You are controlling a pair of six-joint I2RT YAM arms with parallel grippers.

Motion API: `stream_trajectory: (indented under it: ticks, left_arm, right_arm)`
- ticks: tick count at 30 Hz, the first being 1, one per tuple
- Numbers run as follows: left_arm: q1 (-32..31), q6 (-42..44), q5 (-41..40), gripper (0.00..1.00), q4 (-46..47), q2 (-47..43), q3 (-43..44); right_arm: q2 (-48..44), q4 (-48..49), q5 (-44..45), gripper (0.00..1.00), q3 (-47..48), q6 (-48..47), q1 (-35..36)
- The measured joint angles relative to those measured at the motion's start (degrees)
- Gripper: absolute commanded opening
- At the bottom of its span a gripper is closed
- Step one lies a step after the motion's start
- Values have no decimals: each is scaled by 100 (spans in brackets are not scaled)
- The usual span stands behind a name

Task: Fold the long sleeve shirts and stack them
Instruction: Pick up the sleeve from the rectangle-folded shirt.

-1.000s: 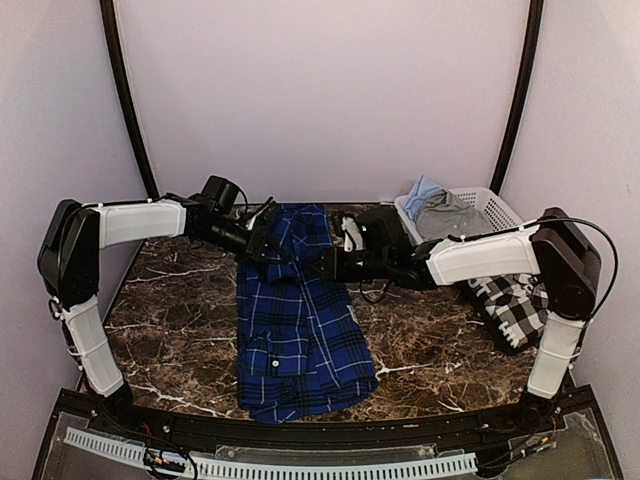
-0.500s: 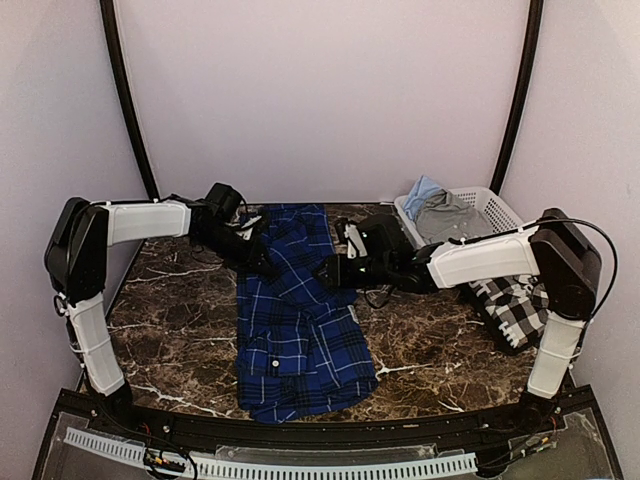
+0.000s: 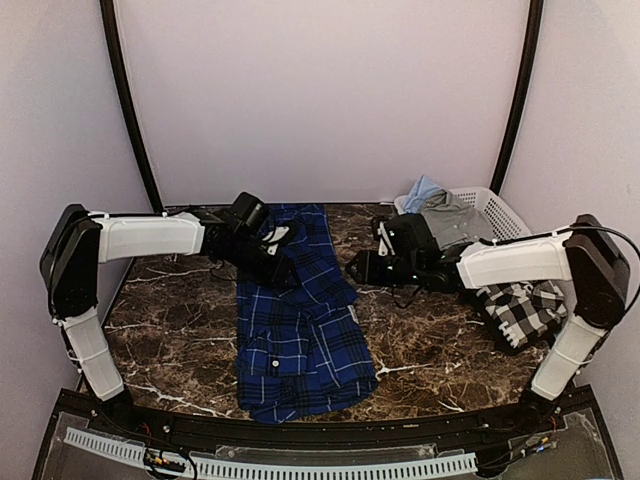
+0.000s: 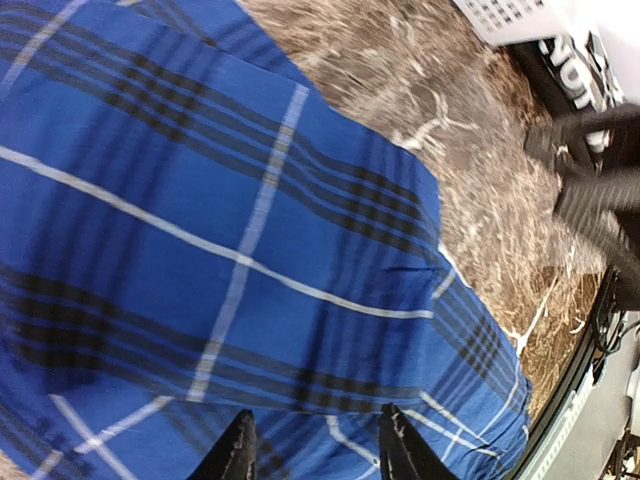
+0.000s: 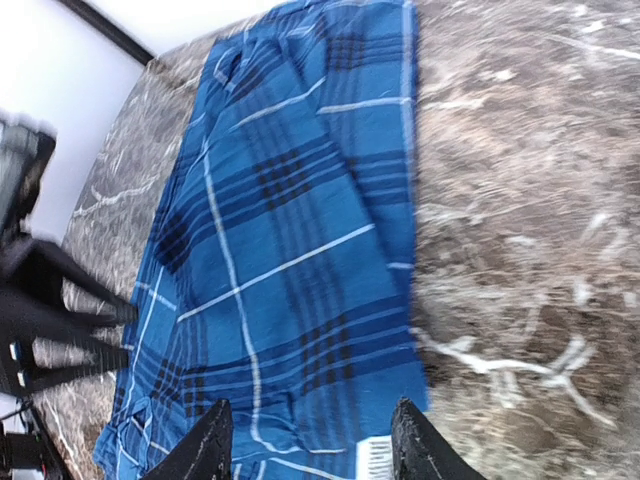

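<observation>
White basket (image 3: pixel 500 208) of grey and pale-blue clothes (image 3: pixel 448 215); left hand (image 4: pixel 318 440) and right hand (image 5: pixel 312 425) both apart.

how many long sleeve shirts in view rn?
2. The blue plaid shirt lies spread at the centre of the table; the black-and-white check shirt is bunched at its right edge. The white basket behind holds more clothes; can't tell if any are shirts.

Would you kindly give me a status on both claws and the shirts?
Left claw open, empty. Right claw open, empty. Blue plaid shirt lying mid-table; checked shirt at right edge. Nothing blocking.
</observation>
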Motion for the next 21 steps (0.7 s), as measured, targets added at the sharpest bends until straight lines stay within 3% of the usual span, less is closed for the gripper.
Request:
stream_trajectory:
  ticks: [13,21]
  left_arm:
    - [-1438,-118,-1023,55,409,280,203]
    - [-1805,39,-1475,56,407,973,765]
  right_arm:
    - [-1104,0,654,53,-955,229,-144]
    - [-1158,4,673,53,-1091,319,-144]
